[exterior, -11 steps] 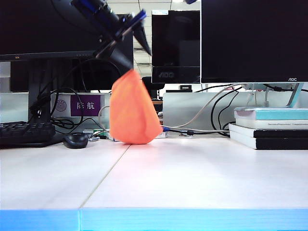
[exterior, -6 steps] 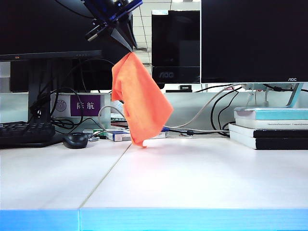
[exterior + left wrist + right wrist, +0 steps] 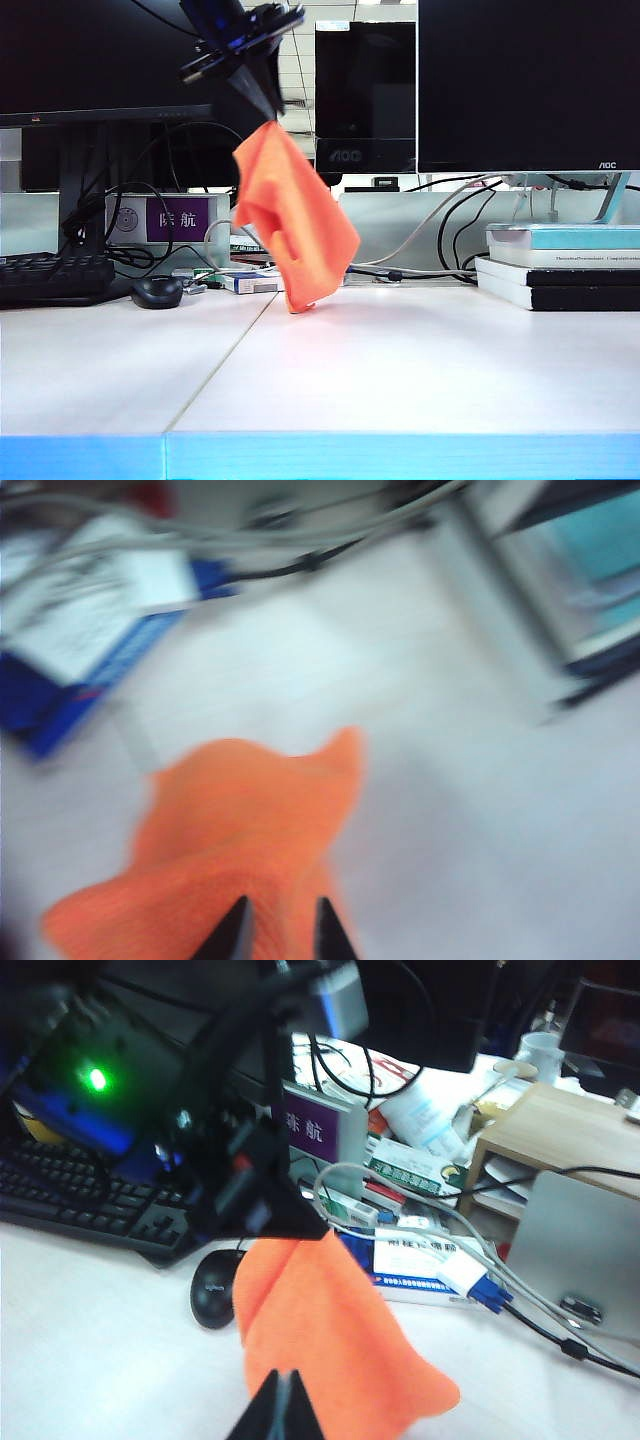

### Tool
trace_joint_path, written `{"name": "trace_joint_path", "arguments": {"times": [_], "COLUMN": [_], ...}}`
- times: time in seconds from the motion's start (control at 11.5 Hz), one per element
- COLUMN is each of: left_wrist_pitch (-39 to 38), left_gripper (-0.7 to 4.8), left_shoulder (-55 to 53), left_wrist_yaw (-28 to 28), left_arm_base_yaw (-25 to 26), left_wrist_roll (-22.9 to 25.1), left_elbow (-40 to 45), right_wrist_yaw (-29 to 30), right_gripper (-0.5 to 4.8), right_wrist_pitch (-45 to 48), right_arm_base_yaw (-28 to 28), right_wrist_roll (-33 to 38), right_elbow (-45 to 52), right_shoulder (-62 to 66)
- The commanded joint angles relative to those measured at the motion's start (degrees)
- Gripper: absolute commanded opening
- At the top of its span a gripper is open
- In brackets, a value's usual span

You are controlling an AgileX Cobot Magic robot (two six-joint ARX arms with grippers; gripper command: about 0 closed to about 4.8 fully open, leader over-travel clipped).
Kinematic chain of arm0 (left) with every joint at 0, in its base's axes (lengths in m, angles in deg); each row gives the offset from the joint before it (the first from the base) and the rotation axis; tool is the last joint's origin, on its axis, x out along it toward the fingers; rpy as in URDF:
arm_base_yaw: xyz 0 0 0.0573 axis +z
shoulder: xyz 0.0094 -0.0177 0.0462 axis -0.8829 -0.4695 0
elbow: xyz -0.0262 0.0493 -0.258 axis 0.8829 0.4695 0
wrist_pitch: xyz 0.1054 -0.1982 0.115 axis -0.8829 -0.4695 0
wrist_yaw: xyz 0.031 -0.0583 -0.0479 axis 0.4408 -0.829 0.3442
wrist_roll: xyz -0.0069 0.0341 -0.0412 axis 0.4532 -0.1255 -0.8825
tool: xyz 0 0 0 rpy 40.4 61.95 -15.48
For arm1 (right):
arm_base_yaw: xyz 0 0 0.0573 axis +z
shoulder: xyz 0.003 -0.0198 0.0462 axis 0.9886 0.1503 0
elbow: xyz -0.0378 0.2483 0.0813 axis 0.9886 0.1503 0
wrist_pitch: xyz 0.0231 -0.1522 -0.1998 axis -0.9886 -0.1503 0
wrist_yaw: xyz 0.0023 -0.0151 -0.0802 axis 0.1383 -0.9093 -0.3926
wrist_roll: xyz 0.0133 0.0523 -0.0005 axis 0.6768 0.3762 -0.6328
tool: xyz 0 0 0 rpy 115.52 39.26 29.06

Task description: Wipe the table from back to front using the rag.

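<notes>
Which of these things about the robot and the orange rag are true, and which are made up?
1. The left hand holds the rag up by its top corner. True.
2. The rag lies flat on the table. False: it hangs down, only its lowest tip near the surface.
3. A black mouse sits on the table left of the rag. True.
4. The right hand is wide open. False: it is shut, and it holds nothing.
5. The books are stacked left of the rag. False: they are on the right.
</notes>
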Motion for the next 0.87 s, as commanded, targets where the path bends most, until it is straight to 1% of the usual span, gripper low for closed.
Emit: {"name": "trace_joint_path", "arguments": {"times": [0.09, 0.26, 0.35, 0.44, 0.52, 0.61, 0.7, 0.79, 0.87], "left_wrist_pitch": [-0.6, -0.7, -0.9, -1.0, -1.0, -1.1, -1.2, -1.2, -1.3], "left_gripper": [3.08, 3.13, 3.38, 4.79, 4.79, 4.79, 4.79, 4.79, 4.79], "left_shoulder": [0.6, 1.5, 1.6, 1.7, 1.7, 1.7, 1.7, 1.7, 1.9], "left_wrist_yaw": [4.3, 4.1, 4.1, 4.2, 4.2, 4.2, 4.2, 4.0, 3.6], "left_arm_base_yaw": [-1.2, -1.5, -1.7, -1.8, -1.8, -1.8, -1.8, -1.8, -1.8], "left_wrist_roll": [1.7, 1.7, 1.7, 1.7, 1.7, 1.6, 1.4, 0.9, 0.4], "left_elbow": [-0.2, -0.3, -0.8, -2.7, -3.5, -5.5, -7.1, -7.5, -8.2], "right_wrist_yaw": [0.3, 0.4, 1.0, 1.8, 2.1, 2.5, 2.5, 2.8, 4.0], "right_gripper": [-0.01, -0.01, 0.0, 0.18, 0.26, 0.92, 1.38, 1.64, 2.2], "right_wrist_pitch": [1.1, 1.6, 1.6, 2.2, 2.7, 5.3, 7.5, 8.9, 11.2], "right_arm_base_yaw": [-0.5, -0.9, -1.4, -1.5, -1.9, -2.1, -2.1, -2.2, -2.6], "right_wrist_roll": [-0.2, -0.2, -0.2, -0.2, -0.1, -0.2, -0.2, -0.2, -0.2], "right_elbow": [-0.3, -0.3, -0.3, -0.3, -0.3, -0.3, -0.3, -0.3, -0.3], "right_shoulder": [2.1, 5.1, 5.6, 6.9, 7.2, 8.4, 9.1, 9.4, 10.2]}}
